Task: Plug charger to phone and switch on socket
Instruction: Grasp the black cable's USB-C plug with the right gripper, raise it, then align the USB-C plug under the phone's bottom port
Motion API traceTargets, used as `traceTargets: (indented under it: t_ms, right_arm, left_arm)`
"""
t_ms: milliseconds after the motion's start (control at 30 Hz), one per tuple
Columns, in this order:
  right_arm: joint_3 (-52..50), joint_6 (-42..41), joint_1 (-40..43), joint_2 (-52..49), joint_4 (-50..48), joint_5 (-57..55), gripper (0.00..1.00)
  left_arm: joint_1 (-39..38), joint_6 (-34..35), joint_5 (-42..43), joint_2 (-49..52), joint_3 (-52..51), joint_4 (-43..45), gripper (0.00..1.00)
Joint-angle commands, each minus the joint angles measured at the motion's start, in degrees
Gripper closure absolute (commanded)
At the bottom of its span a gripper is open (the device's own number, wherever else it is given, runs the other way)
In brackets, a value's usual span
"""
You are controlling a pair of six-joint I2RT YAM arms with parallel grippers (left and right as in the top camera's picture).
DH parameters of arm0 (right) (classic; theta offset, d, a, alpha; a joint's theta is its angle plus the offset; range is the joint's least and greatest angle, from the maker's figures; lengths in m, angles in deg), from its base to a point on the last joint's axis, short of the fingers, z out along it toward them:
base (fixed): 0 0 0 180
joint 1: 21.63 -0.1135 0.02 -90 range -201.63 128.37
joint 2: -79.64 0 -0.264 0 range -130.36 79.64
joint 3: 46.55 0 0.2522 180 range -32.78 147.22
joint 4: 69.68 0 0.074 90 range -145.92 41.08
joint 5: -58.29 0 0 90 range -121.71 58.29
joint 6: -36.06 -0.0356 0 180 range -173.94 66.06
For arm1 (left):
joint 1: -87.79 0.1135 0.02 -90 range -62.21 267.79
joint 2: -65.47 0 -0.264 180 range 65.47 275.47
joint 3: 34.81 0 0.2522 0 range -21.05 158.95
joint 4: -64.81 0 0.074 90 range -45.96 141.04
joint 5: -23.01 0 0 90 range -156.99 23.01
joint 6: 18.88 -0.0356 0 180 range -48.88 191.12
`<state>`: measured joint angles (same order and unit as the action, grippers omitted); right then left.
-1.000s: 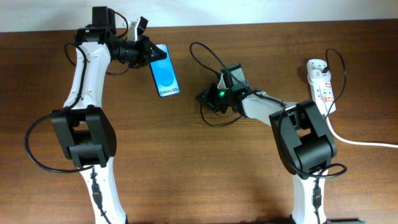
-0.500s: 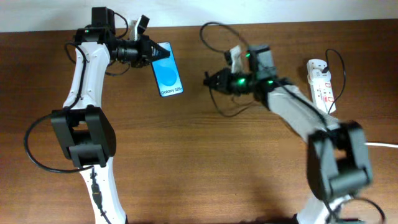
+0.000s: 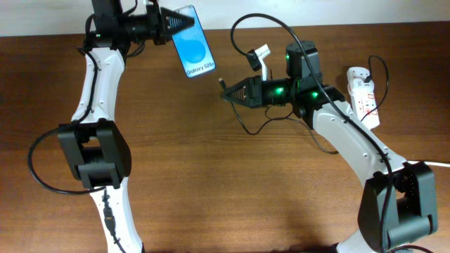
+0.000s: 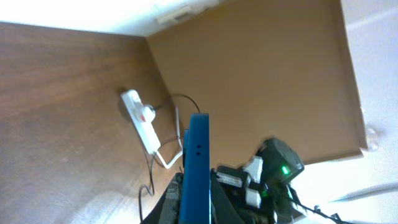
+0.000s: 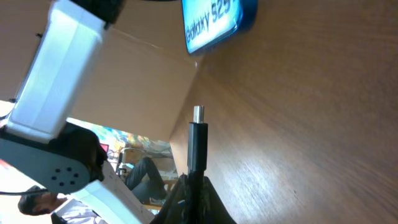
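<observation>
My left gripper (image 3: 169, 21) is shut on the phone (image 3: 194, 41), a blue-screened handset held in the air above the table's far edge; in the left wrist view I see its edge (image 4: 197, 168) between my fingers. My right gripper (image 3: 235, 92) is shut on the charger plug (image 3: 223, 83), whose thin black cable (image 3: 271, 22) loops up and back. In the right wrist view the plug tip (image 5: 198, 134) points up toward the phone's bottom end (image 5: 214, 22), a clear gap apart. The white socket (image 3: 363, 94) lies at the far right.
A thick white cord (image 3: 411, 159) runs from the socket to the right edge. The socket also shows in the left wrist view (image 4: 140, 118). Brown wooden table (image 3: 211, 183) below both arms; a wall lies behind its far edge.
My left gripper lifted the phone up and toward the far edge. My right gripper rose with the charger plug, now pointing left at the phone.
</observation>
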<state>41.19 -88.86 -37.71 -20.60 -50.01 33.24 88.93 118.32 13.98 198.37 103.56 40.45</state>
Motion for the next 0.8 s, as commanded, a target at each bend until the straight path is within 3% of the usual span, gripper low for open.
traceTargets:
  t_ms: [0,233,767]
  right_arm:
    - [0.09,-3.89,-1.42,0.13,-4.11,1.01,0.96]
    - [0.09,-5.27,-1.62,0.13,-6.40,0.22,0.96]
    - [0.09,-6.34,0.55,0.13,-9.79,1.01,0.96]
  left_arm:
    - [-0.24,19.37,-2.36,-0.37,1.03,5.62,1.00]
    - [-4.24,18.69,-3.74,-0.35,1.01,5.40,1.00]
    - [-3.93,12.44,-3.67,-0.35,1.01,-0.94,1.00]
